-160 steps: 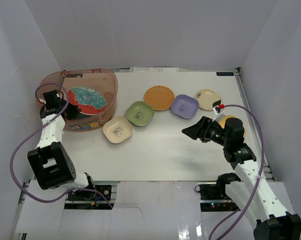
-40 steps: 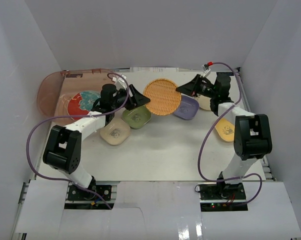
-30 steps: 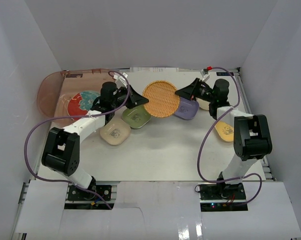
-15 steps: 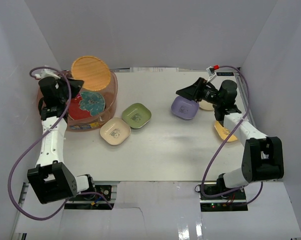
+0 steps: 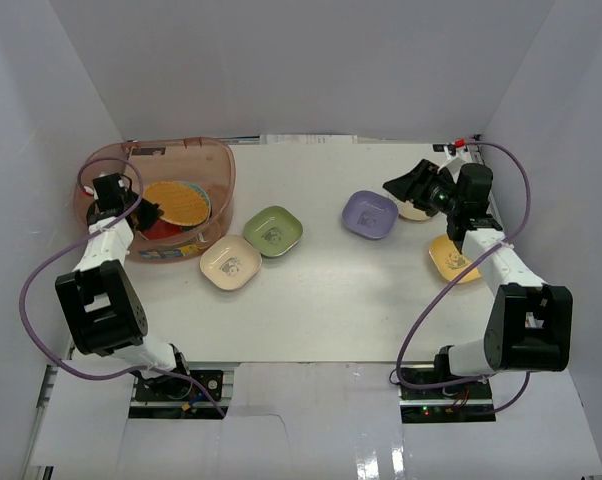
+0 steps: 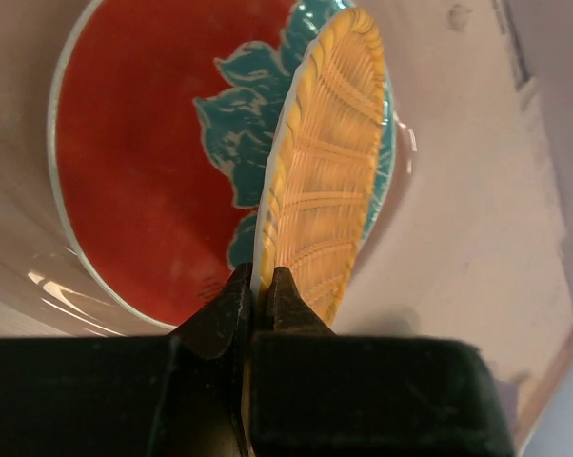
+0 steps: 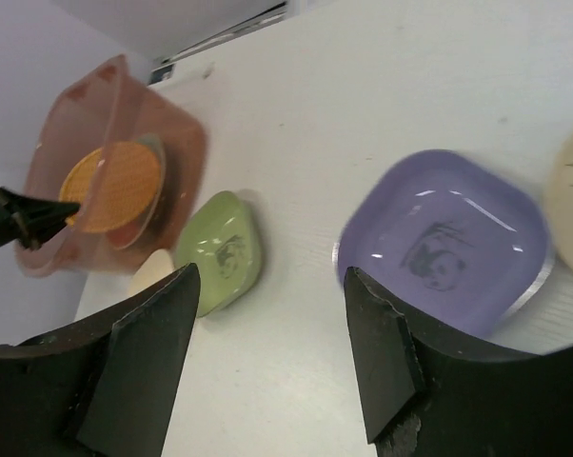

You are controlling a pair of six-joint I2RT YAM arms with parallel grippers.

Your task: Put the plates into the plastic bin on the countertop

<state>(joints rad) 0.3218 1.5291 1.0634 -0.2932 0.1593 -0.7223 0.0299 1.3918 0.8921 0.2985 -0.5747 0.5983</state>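
Observation:
My left gripper [image 5: 144,211] is inside the pinkish plastic bin [image 5: 217,160] and is shut on the rim of the orange woven-look plate [image 5: 177,202], which shows edge-on in the left wrist view [image 6: 329,205]. The plate hangs tilted just over the red-and-teal floral plate [image 6: 134,171] lying in the bin. My right gripper [image 5: 399,185] is open and empty, raised beside the lavender plate [image 5: 369,213], which also shows in the right wrist view [image 7: 448,243]. The green plate [image 5: 276,229], a cream plate [image 5: 233,262], a yellow plate [image 5: 451,258] and a beige plate [image 5: 416,211] lie on the white countertop [image 5: 331,300].
White walls enclose the countertop on the left, back and right. The bin stands at the back left corner. Purple cables loop from both arms near the side walls.
My left gripper has carried the orange plate from above the bin's rim down into the bin, over the floral plate. My right arm has drawn back to the right.

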